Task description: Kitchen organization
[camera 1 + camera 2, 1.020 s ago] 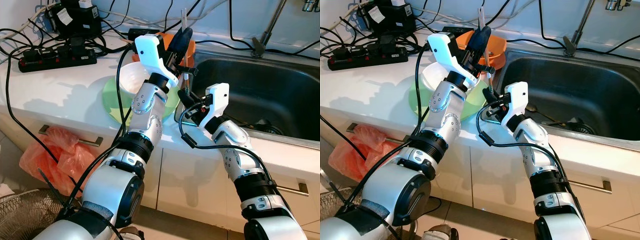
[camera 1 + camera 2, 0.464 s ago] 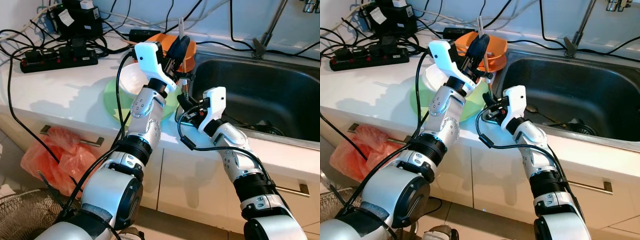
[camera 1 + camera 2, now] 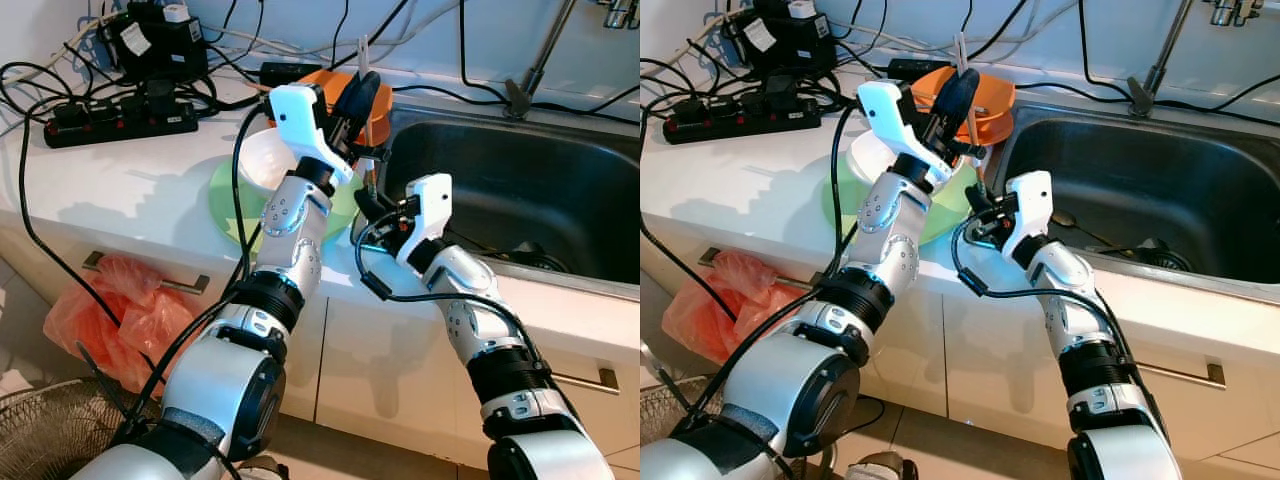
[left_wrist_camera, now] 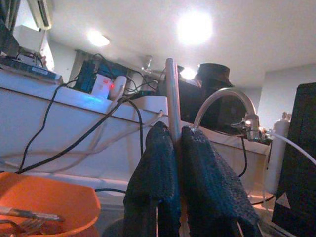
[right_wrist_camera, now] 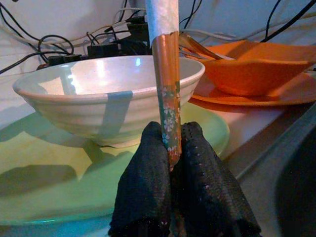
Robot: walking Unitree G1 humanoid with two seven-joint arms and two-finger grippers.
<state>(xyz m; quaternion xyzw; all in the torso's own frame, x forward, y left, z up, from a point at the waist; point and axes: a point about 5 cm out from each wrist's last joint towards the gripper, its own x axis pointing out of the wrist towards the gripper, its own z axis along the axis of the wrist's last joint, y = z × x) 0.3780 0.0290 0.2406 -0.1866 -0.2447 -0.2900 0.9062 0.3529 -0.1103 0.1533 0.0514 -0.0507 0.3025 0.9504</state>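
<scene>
Both grippers hold one chopstick [image 5: 166, 98] upright at the sink's [image 3: 530, 170] near-left corner. The left gripper [image 3: 362, 98] has its jaws clamped on the upper part; the right gripper [image 3: 978, 213] has its jaws clamped on the patterned lower end. Just to the left stands a white bowl [image 5: 108, 94] on a green plate [image 5: 59, 182], with an orange bowl [image 5: 256, 69] (cutlery inside) on an orange plate [image 5: 276, 96] beyond. A power strip [image 3: 115, 115] lies on the worktop [image 3: 120, 190].
</scene>
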